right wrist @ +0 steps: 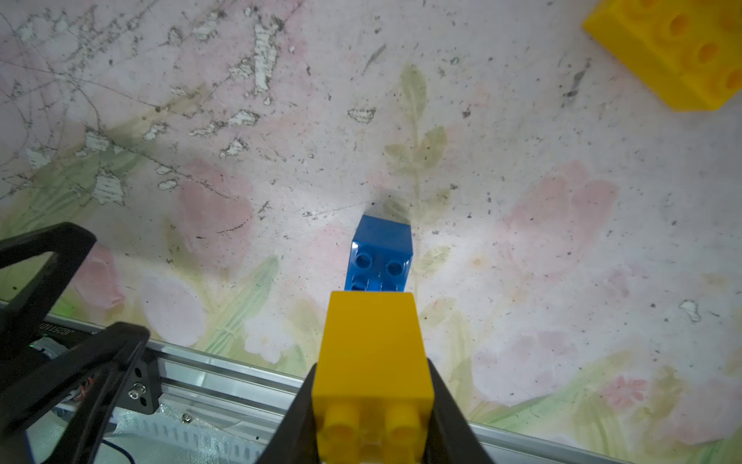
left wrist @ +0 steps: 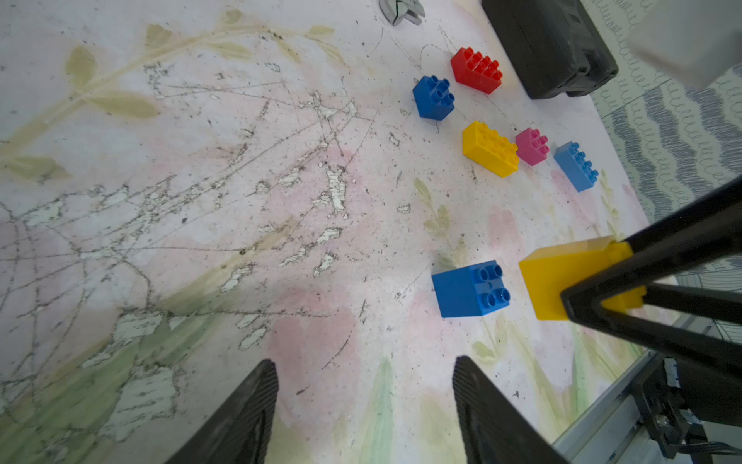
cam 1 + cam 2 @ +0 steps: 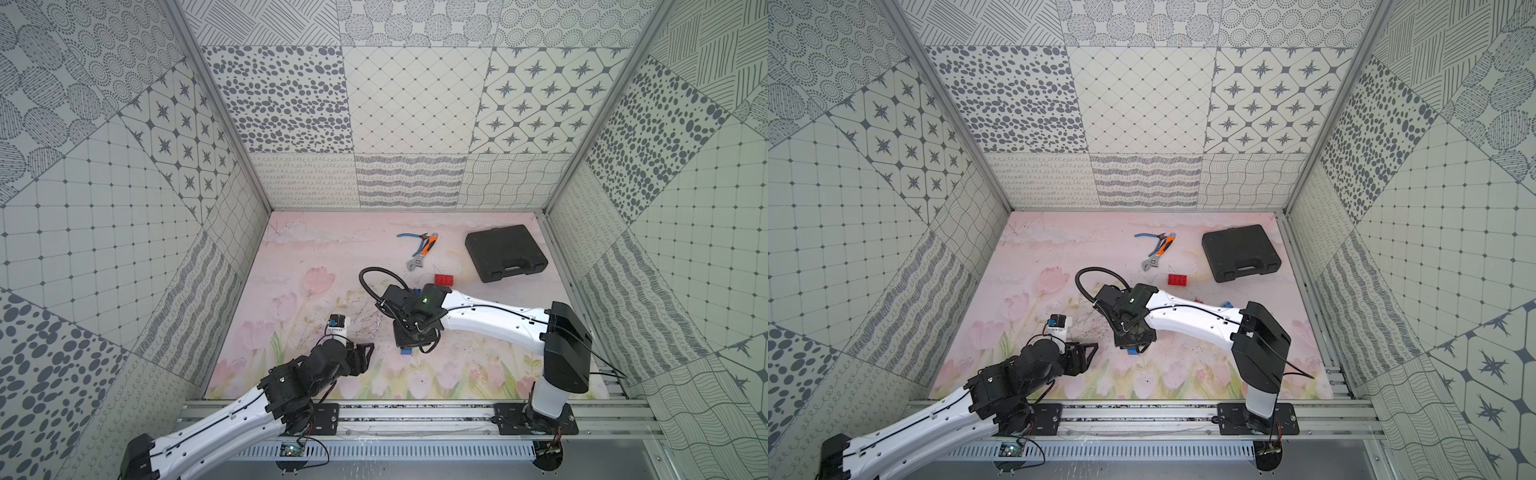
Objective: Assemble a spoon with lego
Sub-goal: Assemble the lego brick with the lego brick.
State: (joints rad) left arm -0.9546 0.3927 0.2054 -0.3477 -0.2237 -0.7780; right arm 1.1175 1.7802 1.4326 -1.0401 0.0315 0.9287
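Right hand (image 1: 373,385): clamped on a square yellow studded plastic brick (image 1: 373,333), studs turned back toward the wrist, low over the worn pink floral table (image 2: 200,249); contact with the table not discernible. Just beside the held piece, across a narrow gap: square dark blue studded plastic brick (image 2: 469,289), studs up, close to the front aluminium rail (image 1: 225,373). Left hand (image 2: 365,401): jaws apart, nothing between them, near that pair, on the robot's left of it. Farther back on the table, loose, studs up, well apart from the held piece: oblong yellow brick (image 2: 488,148), small pink brick (image 2: 532,146) just beside it, oblong light blue brick (image 2: 576,165) next along, second square dark blue brick (image 2: 433,97), oblong red brick (image 2: 476,70) farthest back. Blocking the sight from above: white right arm (image 3: 490,309), stretched across most of these in both top views, red one fully exposed. Beyond the bricks, toward the back wall: closed black plastic carry case (image 3: 505,253), nearest the red brick; orange-handled adjustable wrench (image 3: 424,254) and blue-handled pliers (image 3: 409,236), lying together, pliers' head against the wrench's handle end.
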